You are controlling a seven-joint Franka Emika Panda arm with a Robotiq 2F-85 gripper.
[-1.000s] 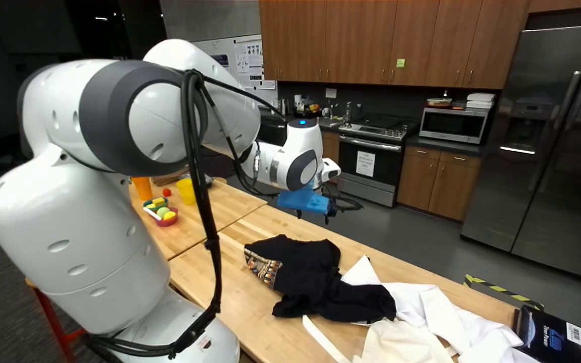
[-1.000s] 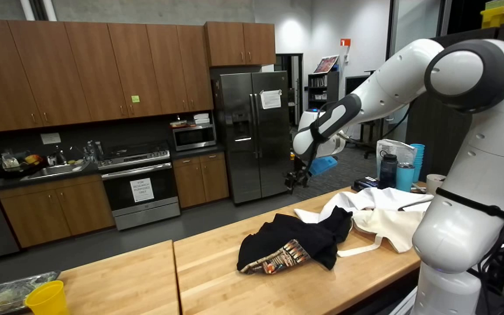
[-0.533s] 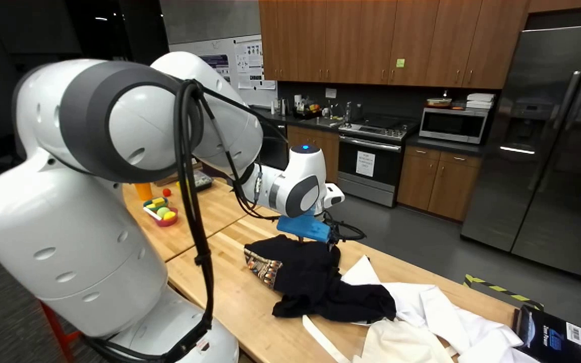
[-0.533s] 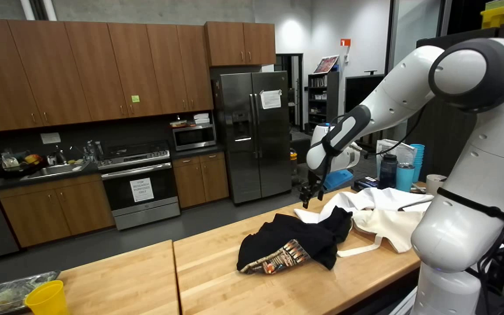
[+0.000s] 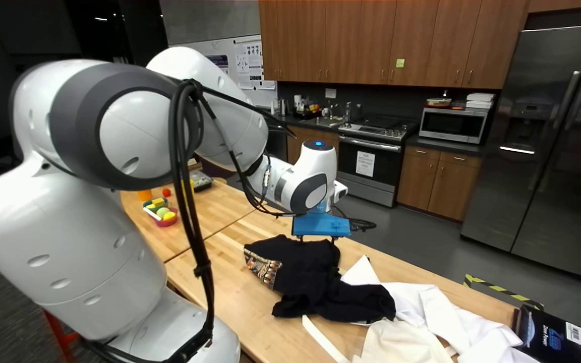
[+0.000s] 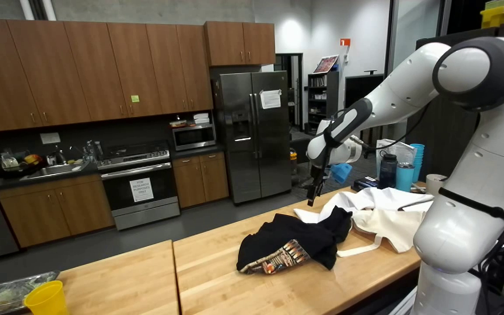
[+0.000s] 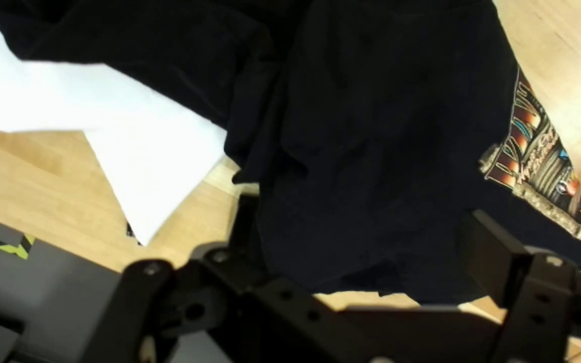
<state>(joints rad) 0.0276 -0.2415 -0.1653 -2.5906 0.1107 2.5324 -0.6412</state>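
Observation:
A crumpled black shirt (image 5: 315, 272) with a colourful printed panel lies on the wooden table, visible in both exterior views. Above its far end hangs my gripper (image 5: 317, 239), pointing down under a blue cover (image 5: 322, 225). In the wrist view the jaws stand wide apart, and the shirt (image 7: 381, 126) shows below and between them; nothing is held. One finger (image 7: 495, 252) is over the cloth near the printed panel, the other over the shirt's edge by bare wood. A white cloth (image 6: 379, 199) and a cream cloth (image 6: 390, 227) with a strap lie beside the shirt.
A black box (image 5: 553, 333) sits at the table's end, near a dark bottle (image 6: 387, 170) and a blue tumbler (image 6: 405, 177). Small bowls (image 5: 166, 217) with toy food and a yellow cup (image 6: 47, 299) stand on the adjoining table (image 6: 116, 280).
My gripper has come down toward the shirt, shifted a little toward the white cloth, and turned about its wrist. Its jaws have stayed open. The clothes have not moved.

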